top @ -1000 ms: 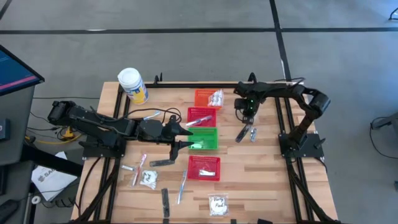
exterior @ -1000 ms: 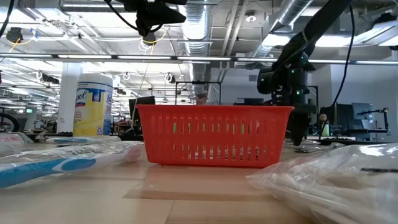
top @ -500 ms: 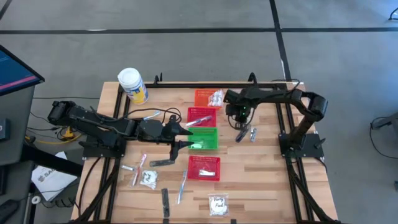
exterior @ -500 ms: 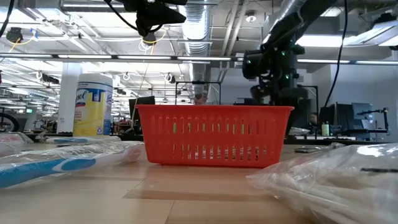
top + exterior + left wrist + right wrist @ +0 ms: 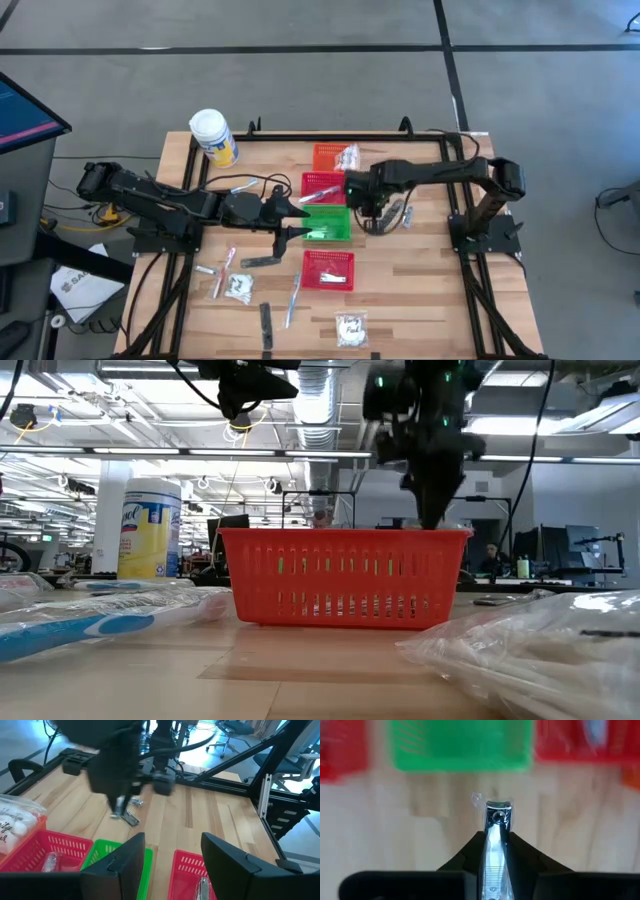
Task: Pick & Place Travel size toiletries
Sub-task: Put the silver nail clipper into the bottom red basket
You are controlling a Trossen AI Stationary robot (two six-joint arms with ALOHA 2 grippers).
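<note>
your right gripper (image 5: 495,851) pinches a silvery nail clipper (image 5: 496,845), no readable print, its handle end hidden; your left gripper (image 5: 172,851) is spread at 9 o'clock.

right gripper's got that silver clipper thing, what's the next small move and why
Probably carry it on over the front red basket and lower before releasing. The right gripper is shut on the silver clipper and hangs beside the green basket's edge, not yet above the front red one. The left gripper waits open above the baskets.
</note>
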